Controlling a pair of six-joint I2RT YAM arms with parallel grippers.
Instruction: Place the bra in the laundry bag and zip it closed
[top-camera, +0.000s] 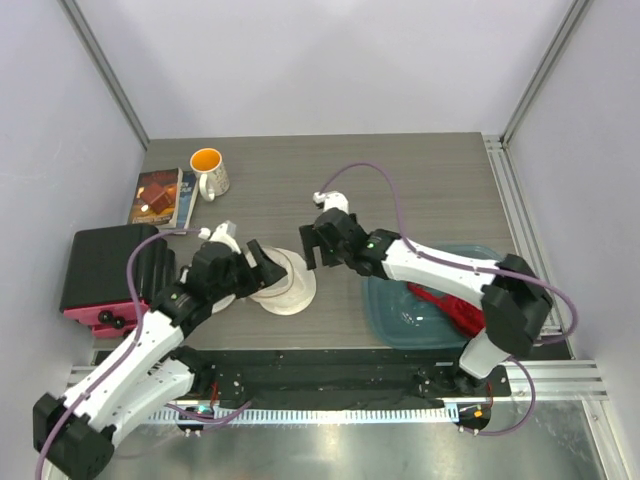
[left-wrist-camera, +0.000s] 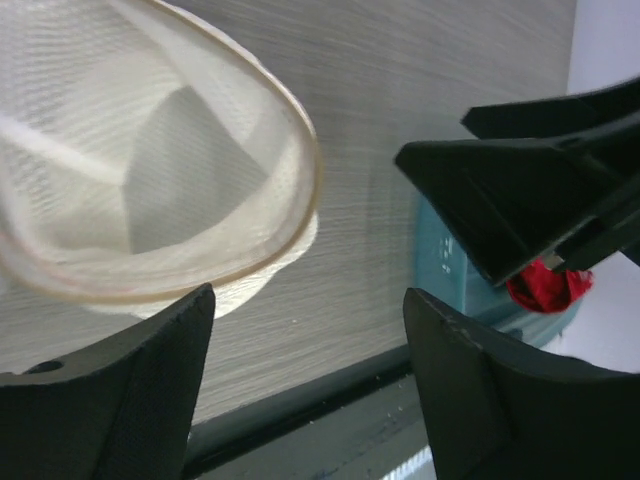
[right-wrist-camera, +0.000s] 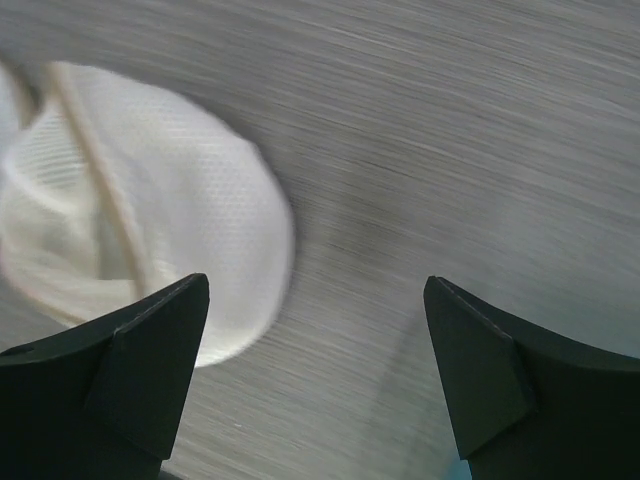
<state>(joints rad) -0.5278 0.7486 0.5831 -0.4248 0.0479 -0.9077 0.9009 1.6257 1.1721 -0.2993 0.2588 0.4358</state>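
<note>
On worktop (top-camera: 420, 190): bag (top-camera: 287, 290), mouth open, between left gripper (top-camera: 268, 268) and right gripper (top-camera: 310, 248). Both sets of jaws wide, holding nothing. Red bra (top-camera: 440, 300) well apart in teal tub (top-camera: 385, 300). Cannot read the book (top-camera: 160, 197) cover: too small.

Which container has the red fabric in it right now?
The teal tub on the right; the mesh laundry bag and the white mug show no red.

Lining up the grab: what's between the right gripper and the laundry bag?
Only bare table between right gripper and laundry bag, per right wrist view.
</note>
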